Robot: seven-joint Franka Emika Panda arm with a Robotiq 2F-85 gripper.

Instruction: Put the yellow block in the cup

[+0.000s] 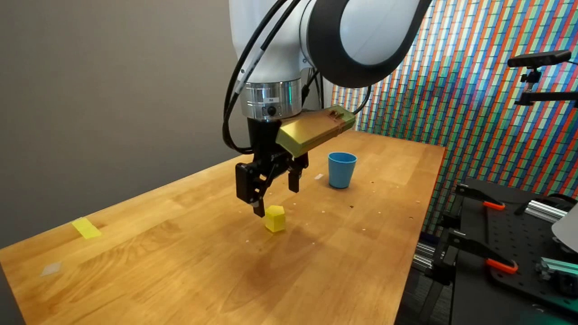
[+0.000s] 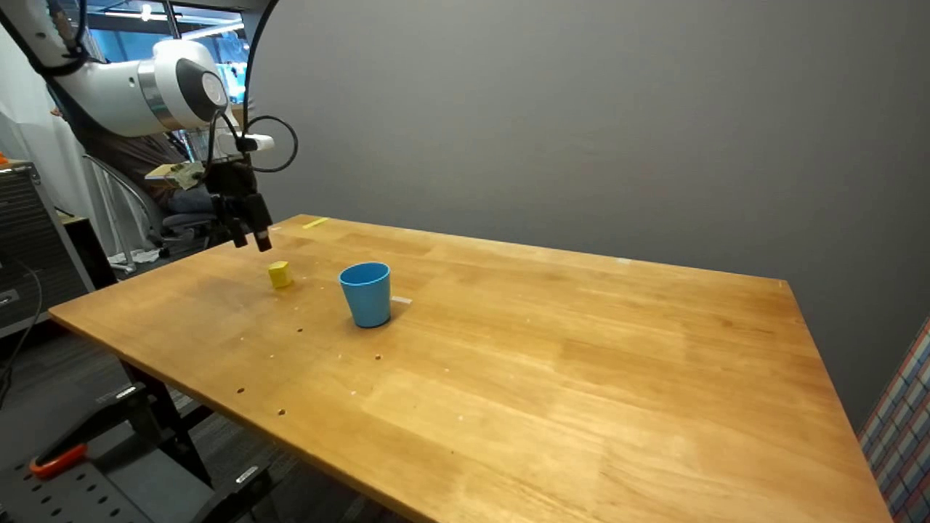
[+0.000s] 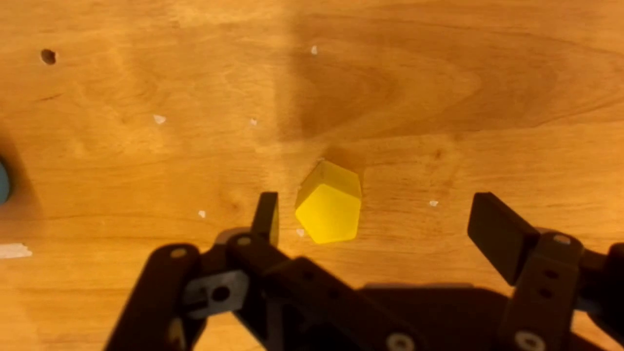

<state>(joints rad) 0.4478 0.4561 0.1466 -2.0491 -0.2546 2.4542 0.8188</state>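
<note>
Wooden table (image 1: 180,280), flat yellow patch (image 1: 86,228) at its edge, grey wall (image 1: 113,90), multicoloured backdrop (image 1: 474,117)

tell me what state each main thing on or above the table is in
Tool: open, gripping nothing, above the wooden table
Blue cup: upright, inside bottom hidden
Yellow pentagonal block: on the table, ungrasped, outside the cup
Yellow tape strip: flat on the table

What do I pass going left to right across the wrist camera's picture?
A sliver of the blue cup, a small dark hole, one black fingertip, the yellow pentagonal block, the other black fingertip.
</note>
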